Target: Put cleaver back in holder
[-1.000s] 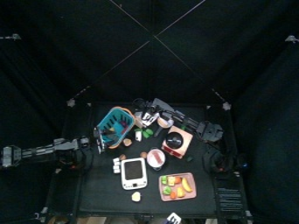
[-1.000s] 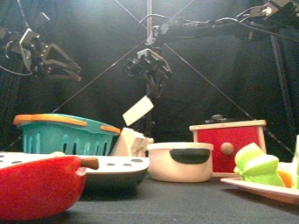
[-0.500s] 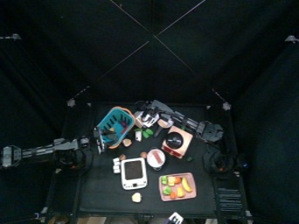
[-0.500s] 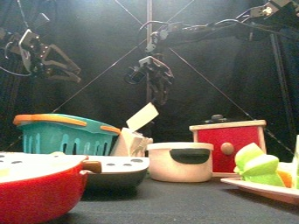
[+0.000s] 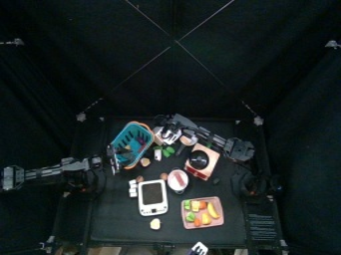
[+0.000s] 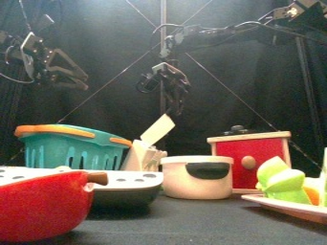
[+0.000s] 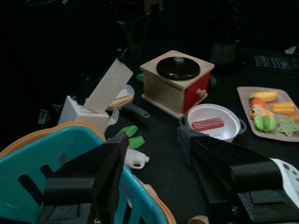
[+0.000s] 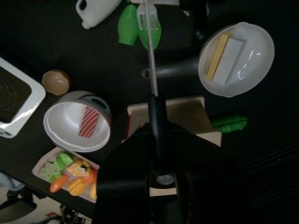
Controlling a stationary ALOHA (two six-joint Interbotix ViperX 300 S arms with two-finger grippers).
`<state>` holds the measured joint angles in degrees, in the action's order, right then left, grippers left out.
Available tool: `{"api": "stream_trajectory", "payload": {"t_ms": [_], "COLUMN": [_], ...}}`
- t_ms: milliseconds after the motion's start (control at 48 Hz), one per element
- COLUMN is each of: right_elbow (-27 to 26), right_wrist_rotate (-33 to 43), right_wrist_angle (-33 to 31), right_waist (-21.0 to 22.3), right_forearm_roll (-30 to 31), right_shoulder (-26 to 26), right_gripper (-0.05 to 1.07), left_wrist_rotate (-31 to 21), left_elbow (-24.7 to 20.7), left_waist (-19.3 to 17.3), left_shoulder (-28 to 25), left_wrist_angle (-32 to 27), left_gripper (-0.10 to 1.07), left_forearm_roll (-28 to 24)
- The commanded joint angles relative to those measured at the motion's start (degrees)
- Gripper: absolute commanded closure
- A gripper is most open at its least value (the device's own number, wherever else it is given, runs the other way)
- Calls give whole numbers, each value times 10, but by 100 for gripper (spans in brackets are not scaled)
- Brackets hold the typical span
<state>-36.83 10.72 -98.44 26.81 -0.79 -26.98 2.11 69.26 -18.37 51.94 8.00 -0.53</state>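
Observation:
The cleaver [image 6: 156, 129], a pale blade with a dark handle, hangs tilted with my right gripper [image 6: 163, 78] shut on its handle. Its lower corner reaches the top of the white holder [image 6: 141, 155], which stands between the teal basket and the white pot. I cannot tell whether the blade sits in a slot. In the left wrist view the cleaver [image 7: 111, 83] leans over the holder [image 7: 82, 110]. The right wrist view shows the cleaver [image 8: 149, 52] edge-on beyond the right gripper [image 8: 152, 105]. My left gripper [image 7: 176, 175] is open, raised at the left [image 6: 38, 59].
A teal basket [image 6: 71, 145] stands left of the holder, a white pot [image 6: 196, 177] and a red box [image 6: 250, 158] to its right. A red toy apple half and a plate of food [image 6: 288, 196] are near the front edge. A white toy cooktop lies in the middle.
My right gripper has come down a little with the cleaver, bringing the blade's lower corner to the holder's top. The left arm has not moved.

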Motion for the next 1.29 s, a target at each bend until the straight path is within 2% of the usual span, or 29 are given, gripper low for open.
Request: {"api": "stream_trajectory", "payload": {"t_ms": [0,1271], "right_elbow": [-6,-33], "right_wrist_rotate": [0,2], "right_wrist_angle": [0,0], "right_waist": [5,-1], "right_forearm_roll": [0,-2], "right_shoulder": [30,-5], "right_gripper": [63,62], "left_wrist_rotate": [1,1], "left_elbow": [-10,-9], "left_waist": [-3,-4], "left_shoulder": [-1,-1], "left_wrist_angle": [2,2], "left_gripper": [11,11], "left_forearm_roll": [-2,-2]}}
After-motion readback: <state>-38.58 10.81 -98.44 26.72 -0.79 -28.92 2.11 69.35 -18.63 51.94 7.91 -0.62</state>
